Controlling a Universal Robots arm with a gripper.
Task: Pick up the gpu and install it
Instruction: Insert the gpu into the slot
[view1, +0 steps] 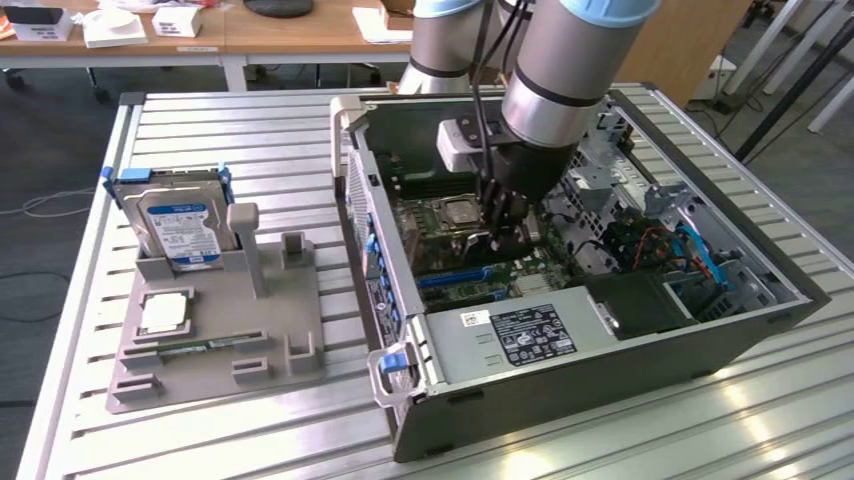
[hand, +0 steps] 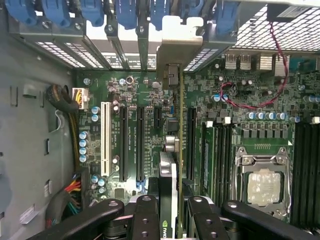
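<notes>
The hand (hand: 172, 220) is closed part-way on the gpu (hand: 180, 125), one finger (hand: 145, 217) on each flat face, so the card hangs edge-on between the jaws and points straight down at the motherboard (hand: 150, 85). Held that way, its lower edge can meet a slot squarely, and its silver bracket (hand: 177, 45) faces the rear openings under the row of blue latches (hand: 125, 12). The card lies along the line of the long black expansion slots (hand: 122, 145), between two of them. Whether its edge is already seated cannot be told. In the exterior view the arm reaches down into the open computer case (view1: 601, 380), which lies on its side with the board facing up, most likely so the card can be pressed in from above. The case sits toward the edge of the bench (view1: 641, 440) on the exterior view's right, and its power supply (view1: 527, 335) is at the near end. A grey fixture tray (view1: 287, 335) sits toward the opposite edge. It holds a hard drive (view1: 180, 225) upright, a processor (view1: 163, 312) lying flat, and a memory stick (view1: 200, 347) in a groove. The bench top is slatted bare aluminium. Behind it are a dark floor (view1: 54, 130) and a wooden desk (view1: 294, 35) carrying white boxes.
</notes>
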